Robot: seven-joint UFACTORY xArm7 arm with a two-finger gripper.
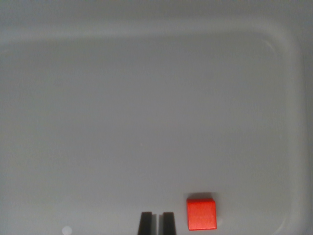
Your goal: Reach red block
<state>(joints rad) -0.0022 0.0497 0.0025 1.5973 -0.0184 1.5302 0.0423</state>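
Red block (201, 214) sits on the pale tray floor (146, 122) at the near edge, just right of the pincer (156, 223), whose tips stand almost together, gripping nothing; reaching it likely means shifting right.

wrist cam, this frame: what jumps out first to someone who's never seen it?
The red block, the only colour in the frame, sits low and toward the wrist view's right on the pale grey tray floor. Just to its left, at the bottom edge, the gripper shows two dark fingertips with only a narrow gap between them, holding nothing and apart from the block. The tray's raised rim curves round the top right corner.
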